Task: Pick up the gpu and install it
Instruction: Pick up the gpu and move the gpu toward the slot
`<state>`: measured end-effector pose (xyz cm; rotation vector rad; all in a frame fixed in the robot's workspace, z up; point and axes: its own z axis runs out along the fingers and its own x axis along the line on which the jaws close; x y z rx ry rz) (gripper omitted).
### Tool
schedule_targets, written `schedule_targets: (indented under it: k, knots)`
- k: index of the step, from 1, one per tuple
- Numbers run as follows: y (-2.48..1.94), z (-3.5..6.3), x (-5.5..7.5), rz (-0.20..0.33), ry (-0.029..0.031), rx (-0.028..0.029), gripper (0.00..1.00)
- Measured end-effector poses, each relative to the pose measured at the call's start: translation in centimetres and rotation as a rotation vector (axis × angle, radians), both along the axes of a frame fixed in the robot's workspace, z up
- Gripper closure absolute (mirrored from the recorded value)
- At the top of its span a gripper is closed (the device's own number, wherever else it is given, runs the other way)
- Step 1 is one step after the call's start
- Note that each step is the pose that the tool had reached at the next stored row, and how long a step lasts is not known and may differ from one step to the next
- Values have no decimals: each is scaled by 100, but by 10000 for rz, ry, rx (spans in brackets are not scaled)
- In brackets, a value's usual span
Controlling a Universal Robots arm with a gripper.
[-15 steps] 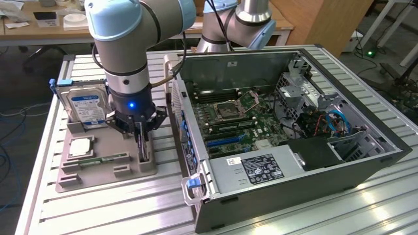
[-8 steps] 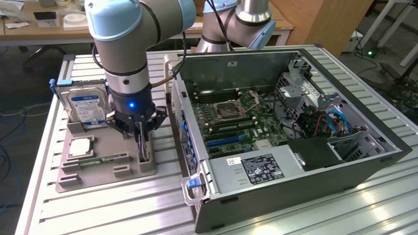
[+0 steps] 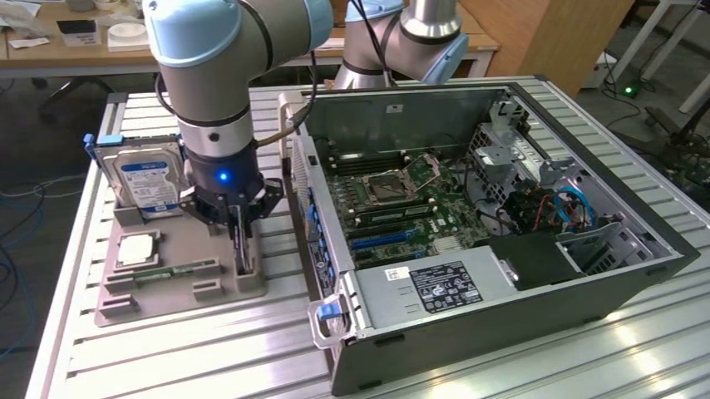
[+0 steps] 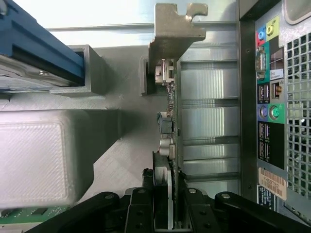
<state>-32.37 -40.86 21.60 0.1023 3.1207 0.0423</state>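
The gpu [image 3: 243,249] stands on edge in a slot at the exterior view's right side of the grey holder [image 3: 166,298]. It is a thin dark card. In the wrist view I see the gpu [image 4: 167,126] edge-on, with its pale metal bracket [image 4: 172,29] at the far end. My gripper [image 3: 238,220] comes straight down on the card, and its black fingers [image 4: 141,206] press on both faces, so my gripper [image 4: 165,208] is shut on it. The card's lower edge is still in the holder's slot.
The open computer case [image 3: 500,208] lies just to the exterior view's right of the holder, its port panel [image 4: 269,102] close beside the card. The holder also carries a silver hard drive [image 3: 145,179], a processor chip [image 3: 135,248] and a green memory stick [image 3: 178,270].
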Motion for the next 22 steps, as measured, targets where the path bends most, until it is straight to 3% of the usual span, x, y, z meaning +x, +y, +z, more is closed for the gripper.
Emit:
schedule_targets:
  k: [12, 19, 22]
  knots:
    - [0, 344, 0, 0, 1, 53, 72]
    - [-1, 516, 0, 8, 1, 140, 72]
    - [0, 582, 0, 225, 7, 209, 72]
